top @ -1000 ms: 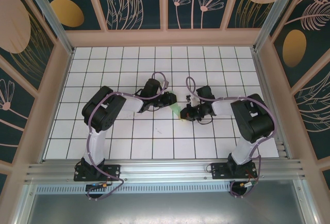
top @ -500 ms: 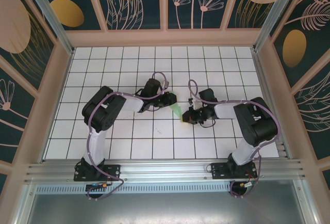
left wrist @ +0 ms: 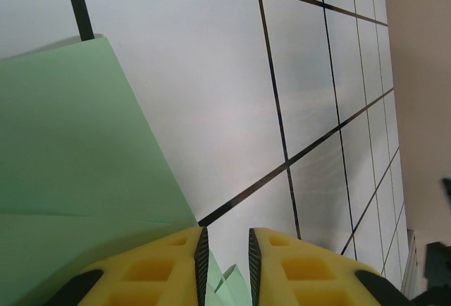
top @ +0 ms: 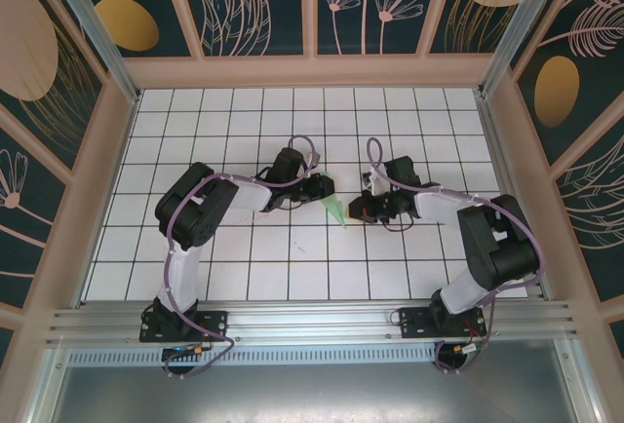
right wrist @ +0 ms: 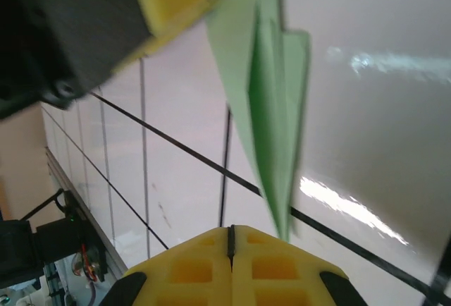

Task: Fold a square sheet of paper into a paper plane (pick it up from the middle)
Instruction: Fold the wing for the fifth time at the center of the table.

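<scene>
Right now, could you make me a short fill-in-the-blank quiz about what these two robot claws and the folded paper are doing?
1. The left gripper is partly open at the paper plane, which is pale ___ in colour.
2. The right gripper has its jaws fully ___ and holds nothing.
3. The table under the arms is white with ___ grid lines.

Missing words: green; shut; black

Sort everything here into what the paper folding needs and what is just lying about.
For the job: paper plane, left pincer partly open at it, right pincer shut and empty.
Just there: gridded table, patterned walls, metal rail.
</scene>
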Robot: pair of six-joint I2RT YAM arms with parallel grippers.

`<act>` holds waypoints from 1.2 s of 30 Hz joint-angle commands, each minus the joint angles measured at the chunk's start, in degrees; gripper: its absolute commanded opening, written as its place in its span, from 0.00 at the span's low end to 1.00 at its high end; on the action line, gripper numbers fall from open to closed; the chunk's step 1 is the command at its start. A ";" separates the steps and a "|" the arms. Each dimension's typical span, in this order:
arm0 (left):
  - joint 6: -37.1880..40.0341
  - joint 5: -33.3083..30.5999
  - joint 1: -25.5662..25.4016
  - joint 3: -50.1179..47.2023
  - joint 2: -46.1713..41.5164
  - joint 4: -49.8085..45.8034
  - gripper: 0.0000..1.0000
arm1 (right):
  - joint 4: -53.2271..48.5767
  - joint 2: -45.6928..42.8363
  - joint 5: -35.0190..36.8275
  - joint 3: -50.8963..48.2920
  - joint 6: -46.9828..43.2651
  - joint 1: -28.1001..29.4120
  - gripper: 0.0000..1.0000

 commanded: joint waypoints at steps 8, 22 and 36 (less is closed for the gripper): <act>1.32 -2.42 0.37 0.73 1.96 -5.77 0.27 | 7.37 9.39 -6.16 4.44 3.49 1.96 0.00; 1.42 -2.29 0.36 0.38 2.38 -5.76 0.27 | 2.57 15.72 1.22 2.23 0.46 1.99 0.00; 1.25 -2.15 0.36 -0.20 2.47 -5.54 0.27 | 7.38 13.21 -5.78 7.74 3.77 4.86 0.02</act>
